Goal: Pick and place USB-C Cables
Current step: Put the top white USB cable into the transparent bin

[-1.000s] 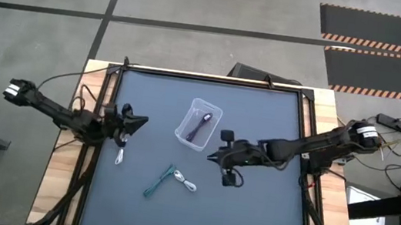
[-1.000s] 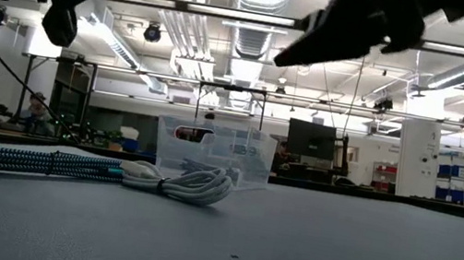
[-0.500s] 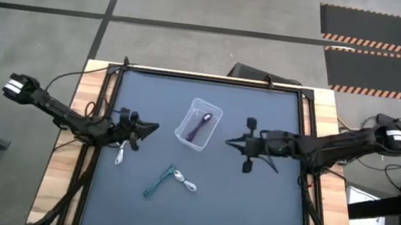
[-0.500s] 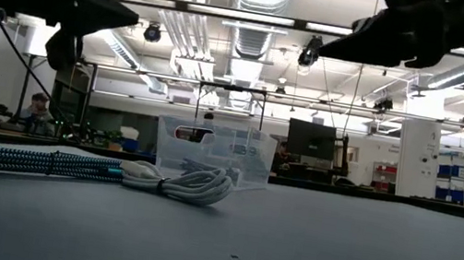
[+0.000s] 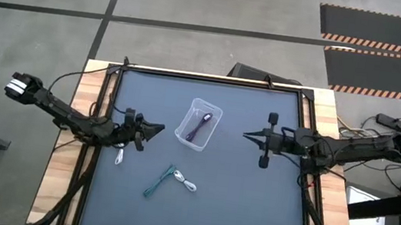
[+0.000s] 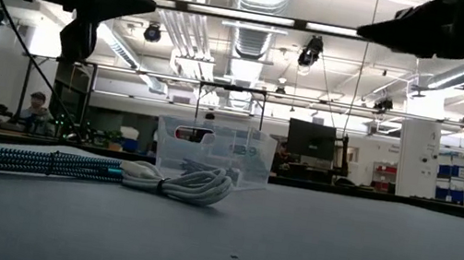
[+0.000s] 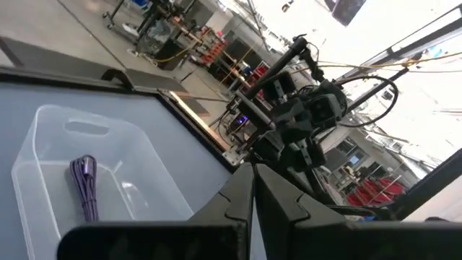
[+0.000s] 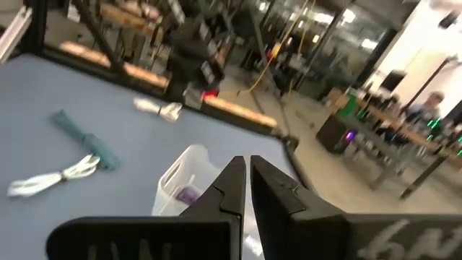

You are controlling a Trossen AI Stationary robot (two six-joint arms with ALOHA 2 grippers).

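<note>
A clear bin stands mid-table with the purple cable lying in it; it also shows as the purple cable in the left wrist view. The teal cable and a white cable lie side by side toward the near edge. A second white cable lies by the left arm. My left gripper hovers shut to the left of the bin, pointing at it. My right gripper hovers shut to the right of the bin, level, and holds nothing.
A raised black frame runs round the grey table top, with wooden strips outside it. Open table surface lies near and to the right. In the low view both arms hang well above the bin and cables.
My right gripper has drawn back toward the table's right edge, away from the bin, rising and levelling out from a downward tilt. My left gripper has moved a little toward the bin. The cables and bin have stayed where they were.
</note>
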